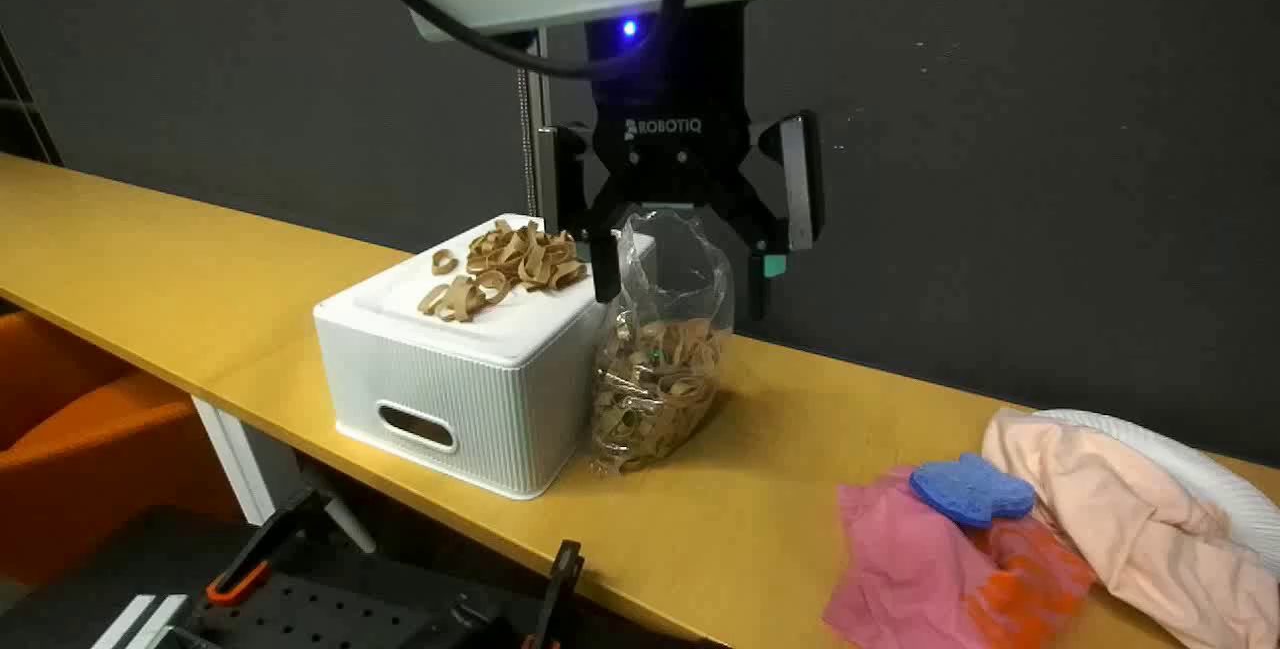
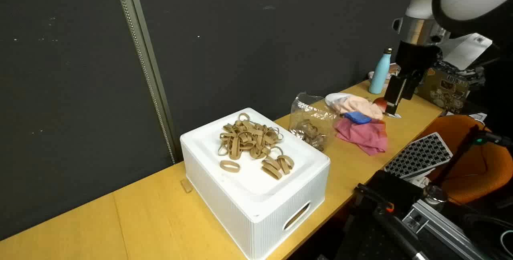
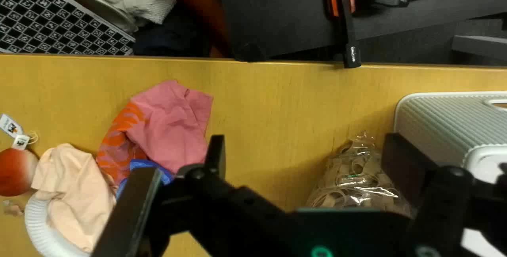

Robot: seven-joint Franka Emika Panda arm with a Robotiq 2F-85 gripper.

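My pincer (image 1: 682, 289) hangs spread wide and released above a yellow wooden table (image 1: 800, 529). Nearest, lower than the pincer and off to one side of it, a clear plastic bag (image 2: 306, 109) stands on the table with its mouth gaping upward and tan rubber bands (image 1: 655, 399) filling its lower part; bag and pincer are plainly apart. Past the bag, on that same side, sits a white ribbed box (image 1: 480, 409); whether the two touch, I cannot tell. On the box's top lies a loose heap of tan bands (image 2: 250, 136), with a lone band (image 2: 230, 169) just beside it.

To the opposite side of my pincer, and below it, a crumpled pink-and-orange cloth (image 3: 170, 122) carries a blue sponge (image 1: 970, 489). Next to them, a peach cloth (image 1: 1110, 489) covers part of a white ridged dish (image 3: 39, 225), with a red-and-white round object (image 3: 16, 172) and its paper tags (image 3: 20, 142) a little farther that way. Beyond the bag and cloths, a dark partition (image 1: 1000, 179) rises along the table's back edge. Lower than my pincer, off the table's front edge, a black-and-white patterned board (image 2: 421, 156) sits by an orange chair (image 2: 499, 172). Farthest off, past the cloths, a light-blue bottle (image 2: 380, 73) stands upright near a printed cardboard box (image 2: 443, 87).
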